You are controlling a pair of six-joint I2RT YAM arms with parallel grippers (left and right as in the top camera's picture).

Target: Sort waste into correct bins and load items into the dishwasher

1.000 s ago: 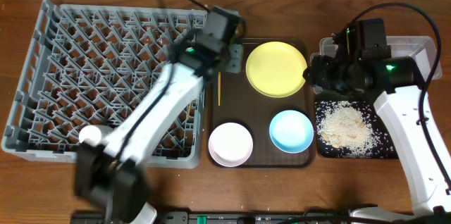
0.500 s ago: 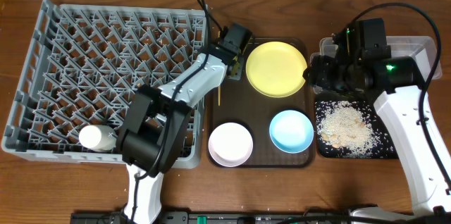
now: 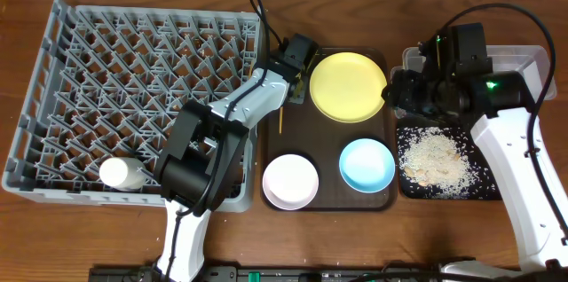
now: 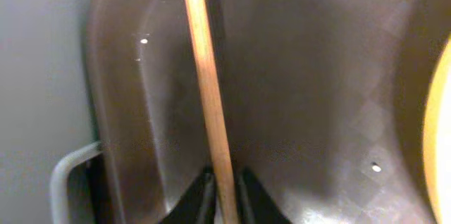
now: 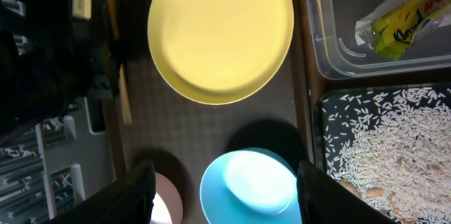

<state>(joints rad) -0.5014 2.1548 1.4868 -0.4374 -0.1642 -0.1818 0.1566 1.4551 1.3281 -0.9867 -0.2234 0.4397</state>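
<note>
Left gripper (image 4: 225,199) pinching one thin wooden chopstick (image 4: 208,76) on dark brown tray (image 3: 328,143), left of one round yellow plate (image 3: 348,86); one pinkish-white bowl (image 3: 290,181), one light blue bowl (image 3: 366,163) nearer; right gripper (image 5: 232,196) spread.

Plate (image 3: 348,87) on tray (image 3: 327,144), rack (image 3: 133,78) to its left, tub (image 3: 524,53) right.
</note>
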